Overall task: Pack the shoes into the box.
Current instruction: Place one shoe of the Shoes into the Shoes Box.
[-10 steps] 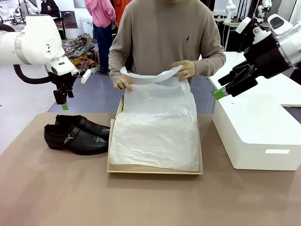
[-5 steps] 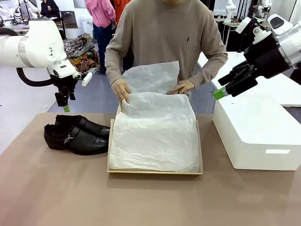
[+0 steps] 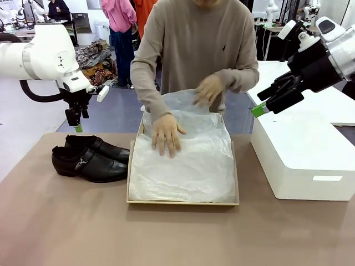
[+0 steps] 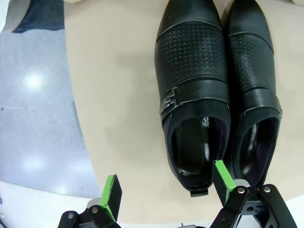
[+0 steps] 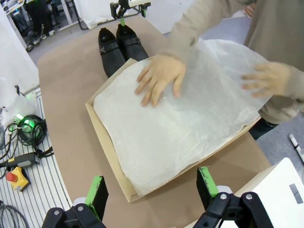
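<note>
Front: left gripper (image 3: pixel 75 119) hangs over the heel end of the shoes (image 3: pixel 89 158), jaws apart, empty; shoes lie on the table just left of the box (image 3: pixel 129 177), toes toward it; right gripper (image 3: pixel 266 102) also released, well apart; person's hand (image 3: pixel 166 133) flat on the tissue (image 3: pixel 194 172).
Left wrist: shoes (image 4: pixel 190 61) straight below; long axis runs away from the pads (image 4: pixel 113 187), which straddle one heel opening.
Right wrist: shoes (image 5: pixel 118 47) beyond the box (image 5: pixel 102 137); left arm farther.

1. A robotics lab.
2. A red emergency-stop button (image 5: pixel 13 176) and coiled cables (image 5: pixel 28 128) lie on a slotted metal rack (image 5: pixel 45 190) beside the edge of the desk (image 5: pixel 66 95).
3. Other people (image 3: pixel 119 22) stand farther back on the open floor.
</note>
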